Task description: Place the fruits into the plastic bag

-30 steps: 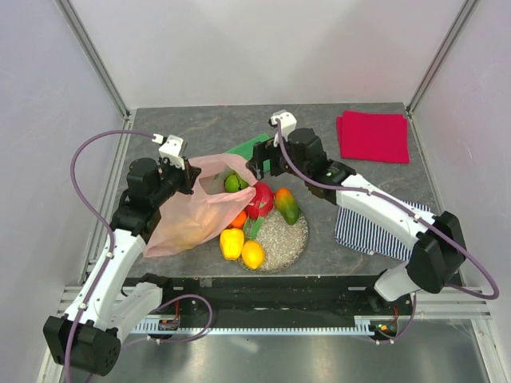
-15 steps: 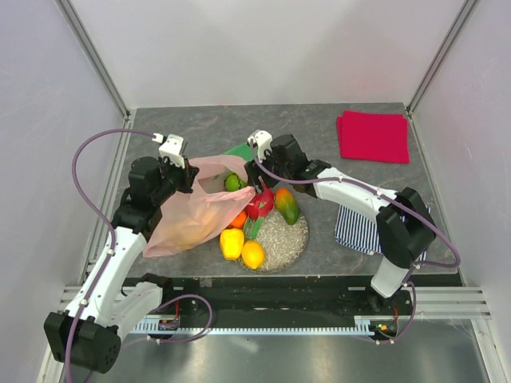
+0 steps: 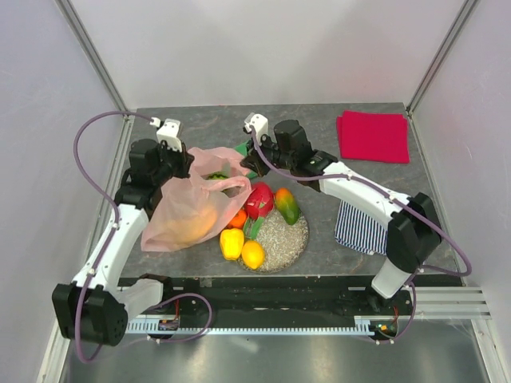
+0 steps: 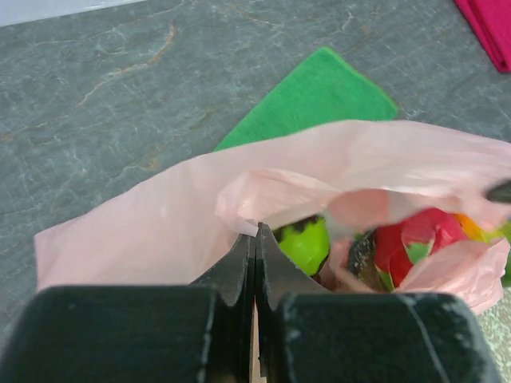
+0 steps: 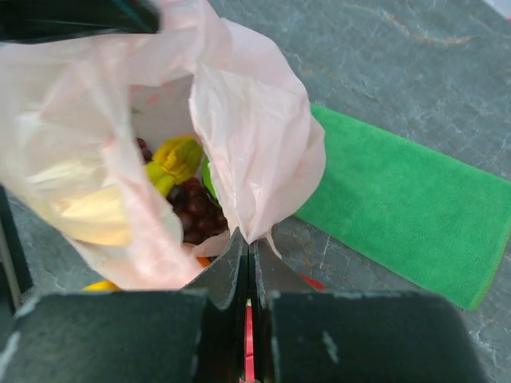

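The pale pink plastic bag lies left of the plate, its mouth held up between both arms. My left gripper is shut on the bag's near rim. My right gripper is shut on the opposite rim. Inside the bag I see a yellow banana bunch, dark grapes and a green fruit. On the speckled plate sit a red fruit, an orange-green mango, an orange, a yellow pepper and a yellow lemon.
A green cloth lies flat behind the bag, under the right gripper. A red folded cloth sits at the back right. A striped cloth lies right of the plate. Enclosure walls ring the table.
My right gripper moved left and back to the bag's rim and shut on it. My left gripper drew its side of the bag back and to the left.
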`<state>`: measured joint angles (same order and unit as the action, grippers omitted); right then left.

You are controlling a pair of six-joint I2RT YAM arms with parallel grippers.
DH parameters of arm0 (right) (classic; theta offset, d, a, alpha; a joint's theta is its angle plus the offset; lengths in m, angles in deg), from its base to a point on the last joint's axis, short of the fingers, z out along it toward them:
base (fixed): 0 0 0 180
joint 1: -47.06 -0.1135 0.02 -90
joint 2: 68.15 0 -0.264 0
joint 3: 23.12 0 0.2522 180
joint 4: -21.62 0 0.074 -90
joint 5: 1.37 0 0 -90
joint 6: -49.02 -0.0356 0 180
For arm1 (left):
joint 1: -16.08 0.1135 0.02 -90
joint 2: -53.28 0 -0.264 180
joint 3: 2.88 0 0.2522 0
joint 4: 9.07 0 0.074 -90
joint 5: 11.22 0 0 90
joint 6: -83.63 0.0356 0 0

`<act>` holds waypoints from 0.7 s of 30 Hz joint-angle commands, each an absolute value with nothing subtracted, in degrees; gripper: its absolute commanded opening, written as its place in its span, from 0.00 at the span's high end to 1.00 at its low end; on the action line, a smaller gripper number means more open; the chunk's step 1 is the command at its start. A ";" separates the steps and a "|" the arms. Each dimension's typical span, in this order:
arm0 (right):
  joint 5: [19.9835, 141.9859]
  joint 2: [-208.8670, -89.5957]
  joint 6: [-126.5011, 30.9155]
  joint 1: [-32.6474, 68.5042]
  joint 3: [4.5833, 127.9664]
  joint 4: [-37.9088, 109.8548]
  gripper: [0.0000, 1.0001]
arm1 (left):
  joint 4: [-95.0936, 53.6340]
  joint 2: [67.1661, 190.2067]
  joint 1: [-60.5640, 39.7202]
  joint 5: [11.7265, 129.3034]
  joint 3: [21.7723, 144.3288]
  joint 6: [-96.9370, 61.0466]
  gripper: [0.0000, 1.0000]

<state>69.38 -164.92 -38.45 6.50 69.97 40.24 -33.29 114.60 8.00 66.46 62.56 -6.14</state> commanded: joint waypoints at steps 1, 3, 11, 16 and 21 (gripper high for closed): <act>67.80 -159.48 -39.92 6.27 72.55 40.82 1.00 | -30.83 119.45 9.22 65.33 69.49 -5.75 0.98; 68.23 -158.33 -40.97 6.27 72.64 41.18 1.00 | -31.09 121.04 9.92 65.24 72.57 -5.49 0.98; 71.30 -154.81 -43.52 6.27 78.16 41.79 1.00 | -33.64 127.71 15.02 63.66 82.42 -4.52 0.99; 69.38 -154.55 -47.03 6.27 80.73 38.47 1.00 | -33.30 130.79 18.45 61.73 87.69 -4.17 0.99; 68.85 -159.19 -51.16 6.27 82.04 36.69 1.00 | -35.21 135.27 18.54 61.20 90.86 -3.72 0.76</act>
<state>69.95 -157.80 -46.37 6.13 77.95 40.63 -34.32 131.63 16.42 58.72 87.09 -6.07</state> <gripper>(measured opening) 0.010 0.044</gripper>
